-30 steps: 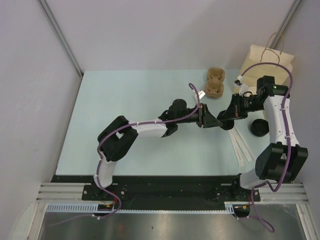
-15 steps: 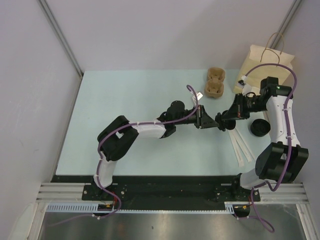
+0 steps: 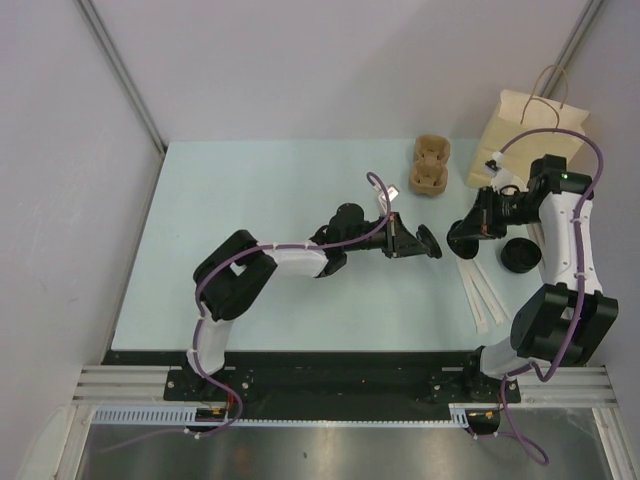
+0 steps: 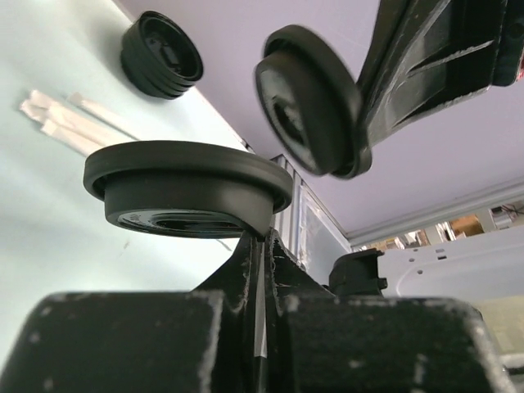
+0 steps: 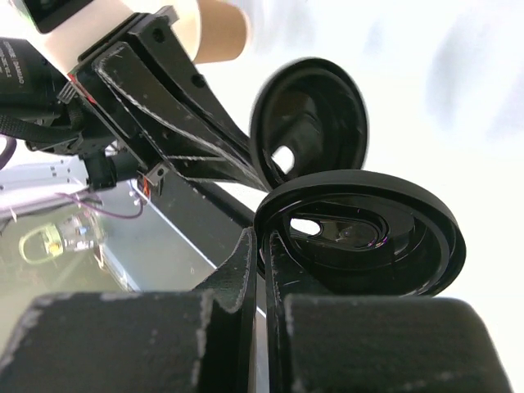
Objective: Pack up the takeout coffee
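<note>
Both closed on lids [image 4: 188,182]: left claw [image 4: 260,244], right claw [image 5: 260,244].

Pale mint counter [image 3: 250,200] beneath left end effector [image 3: 412,241]. Plain grey-white wall panels [image 3: 300,60] beyond it and far to its left. Aluminium rail [image 3: 130,382] behind it, along counter's near edge. Light even, diffuse.

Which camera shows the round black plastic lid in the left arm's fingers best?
The left wrist view: the round black plastic lid is close and sharp, its rim pinched by the left fingers. The top view shows it small and dark. The right wrist view shows it blurred, behind the right arm's black lid.
</note>
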You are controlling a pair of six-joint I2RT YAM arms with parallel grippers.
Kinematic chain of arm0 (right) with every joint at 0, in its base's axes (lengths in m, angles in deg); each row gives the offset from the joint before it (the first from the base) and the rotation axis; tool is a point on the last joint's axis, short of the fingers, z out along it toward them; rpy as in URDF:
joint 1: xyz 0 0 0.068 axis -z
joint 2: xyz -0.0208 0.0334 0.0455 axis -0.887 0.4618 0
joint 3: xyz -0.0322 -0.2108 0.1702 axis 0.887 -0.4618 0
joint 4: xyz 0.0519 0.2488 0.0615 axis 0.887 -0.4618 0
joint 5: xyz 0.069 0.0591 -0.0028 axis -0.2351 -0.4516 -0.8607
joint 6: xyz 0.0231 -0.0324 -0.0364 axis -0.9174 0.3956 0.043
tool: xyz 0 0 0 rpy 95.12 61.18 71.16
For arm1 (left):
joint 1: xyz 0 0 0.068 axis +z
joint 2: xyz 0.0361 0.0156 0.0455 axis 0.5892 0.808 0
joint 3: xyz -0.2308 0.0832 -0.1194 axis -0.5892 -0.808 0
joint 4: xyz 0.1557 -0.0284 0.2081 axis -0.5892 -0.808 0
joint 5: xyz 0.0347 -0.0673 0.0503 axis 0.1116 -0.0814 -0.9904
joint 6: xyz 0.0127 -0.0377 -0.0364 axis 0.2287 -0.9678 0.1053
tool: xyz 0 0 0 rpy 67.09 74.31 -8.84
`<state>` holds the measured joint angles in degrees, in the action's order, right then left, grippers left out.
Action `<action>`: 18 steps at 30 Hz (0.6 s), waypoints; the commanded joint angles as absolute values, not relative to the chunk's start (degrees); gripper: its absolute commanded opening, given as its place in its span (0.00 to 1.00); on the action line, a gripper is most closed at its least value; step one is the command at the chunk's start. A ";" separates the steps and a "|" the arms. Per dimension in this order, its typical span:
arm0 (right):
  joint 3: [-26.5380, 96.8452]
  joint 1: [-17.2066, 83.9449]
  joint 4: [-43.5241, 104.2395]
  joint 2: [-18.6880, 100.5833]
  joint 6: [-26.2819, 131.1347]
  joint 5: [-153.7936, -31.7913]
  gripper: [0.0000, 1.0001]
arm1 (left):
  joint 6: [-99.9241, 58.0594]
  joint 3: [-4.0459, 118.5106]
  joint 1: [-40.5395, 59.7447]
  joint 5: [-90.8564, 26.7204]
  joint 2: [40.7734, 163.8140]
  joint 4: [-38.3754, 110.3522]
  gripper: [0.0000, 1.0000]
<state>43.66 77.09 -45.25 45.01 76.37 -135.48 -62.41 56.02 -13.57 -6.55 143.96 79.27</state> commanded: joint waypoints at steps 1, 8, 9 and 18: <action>45.30 80.16 -44.81 43.19 76.03 -134.46 0.00 | -62.17 54.94 -13.03 -7.19 142.03 82.23 0.00; 48.64 84.99 -41.75 44.41 80.76 -118.51 0.00 | -60.33 54.76 -13.03 -6.49 139.48 81.35 0.00; 49.16 86.13 -40.69 45.11 81.47 -115.50 0.00 | -59.81 54.76 -12.94 -6.32 139.13 81.26 0.00; 52.68 89.57 -35.67 56.54 87.10 -100.01 0.00 | -56.64 54.23 -13.03 -5.18 136.84 78.80 0.00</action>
<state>50.08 88.76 -38.39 52.25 84.10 -107.48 -59.66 54.62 -13.22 -6.64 140.73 78.18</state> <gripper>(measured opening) 0.021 0.015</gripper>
